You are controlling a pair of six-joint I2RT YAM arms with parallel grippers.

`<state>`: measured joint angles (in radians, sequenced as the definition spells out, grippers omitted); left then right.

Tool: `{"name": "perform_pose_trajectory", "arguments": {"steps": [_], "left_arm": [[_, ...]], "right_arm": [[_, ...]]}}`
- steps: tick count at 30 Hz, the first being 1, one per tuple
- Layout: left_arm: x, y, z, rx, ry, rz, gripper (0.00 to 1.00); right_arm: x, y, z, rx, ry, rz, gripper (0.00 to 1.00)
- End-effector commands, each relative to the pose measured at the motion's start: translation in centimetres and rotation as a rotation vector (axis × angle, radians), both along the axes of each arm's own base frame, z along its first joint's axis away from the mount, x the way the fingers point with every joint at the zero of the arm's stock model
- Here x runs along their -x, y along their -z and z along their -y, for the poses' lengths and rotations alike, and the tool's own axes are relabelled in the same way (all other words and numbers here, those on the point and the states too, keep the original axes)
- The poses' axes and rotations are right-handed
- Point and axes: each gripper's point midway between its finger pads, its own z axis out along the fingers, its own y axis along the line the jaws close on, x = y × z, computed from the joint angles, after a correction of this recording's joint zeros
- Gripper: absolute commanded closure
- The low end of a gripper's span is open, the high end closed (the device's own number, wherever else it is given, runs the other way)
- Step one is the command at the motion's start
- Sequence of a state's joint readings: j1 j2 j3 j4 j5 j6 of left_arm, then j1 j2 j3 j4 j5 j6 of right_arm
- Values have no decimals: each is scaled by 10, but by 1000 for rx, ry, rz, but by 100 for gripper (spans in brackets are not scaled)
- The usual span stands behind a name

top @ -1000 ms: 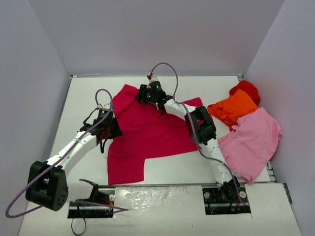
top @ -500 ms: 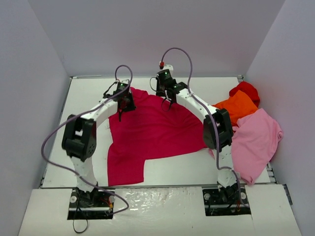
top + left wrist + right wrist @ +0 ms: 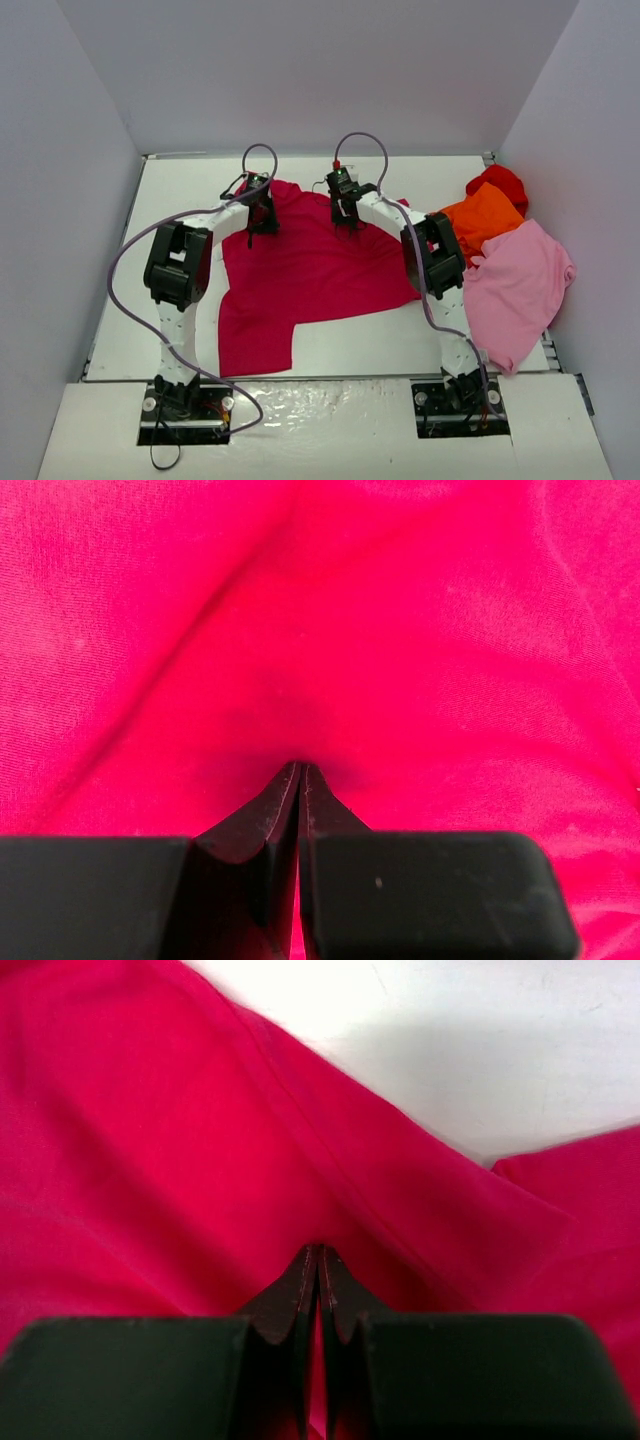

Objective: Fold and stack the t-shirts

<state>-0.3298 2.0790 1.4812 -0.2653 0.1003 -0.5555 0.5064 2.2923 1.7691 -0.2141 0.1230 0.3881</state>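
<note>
A white table (image 3: 180, 200) is boxed in by plain, pale grey-lavender walls: a back wall (image 3: 320, 70) at 12 o'clock, a left wall (image 3: 50, 200) at 9 o'clock and a right wall (image 3: 590, 150) at 3 o'clock. At 6 o'clock a glossy white panel (image 3: 330, 420) shows a sheen under soft, even light.

- Spread t-shirt (image 3: 300, 275) lies flat on table (image 3: 150, 250). L gripper (image 3: 262, 224) & R gripper (image 3: 347, 222) both sit on its far part.
- Most of the cloth is btwn the grippers & on their near side, toward the bases.
- Bare table just beyond R gripper's tips.
- Well to R gripper's right: far shirt (image 3: 500, 182), middle shirt (image 3: 478, 220) & near shirt (image 3: 515, 285), in a row, each touching the next.
</note>
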Motion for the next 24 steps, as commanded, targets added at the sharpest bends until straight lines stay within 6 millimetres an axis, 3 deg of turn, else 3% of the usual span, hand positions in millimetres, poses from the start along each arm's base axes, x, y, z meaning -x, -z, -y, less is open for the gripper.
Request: {"name": "perform_pose_trajectory", "arguments": {"steps": [1,5,12,18,24], "left_arm": [[15,7,-3,14,-26,-19,100],[37,19,-3,38,-29,-55,100],[81,31,-7,44,-27,-110,100],[107,21,-8,66,-45,-104,100],[149,13,-11,73,-48,-97,100]], "right_arm": [[27,9,9,53,-6,-35,100],[57,26,22,100,-5,-86,100],[99,35,39,130,7,-125,100],[115,31,35,116,-4,-126,100],[136,30,27,89,-34,-149,100]]}}
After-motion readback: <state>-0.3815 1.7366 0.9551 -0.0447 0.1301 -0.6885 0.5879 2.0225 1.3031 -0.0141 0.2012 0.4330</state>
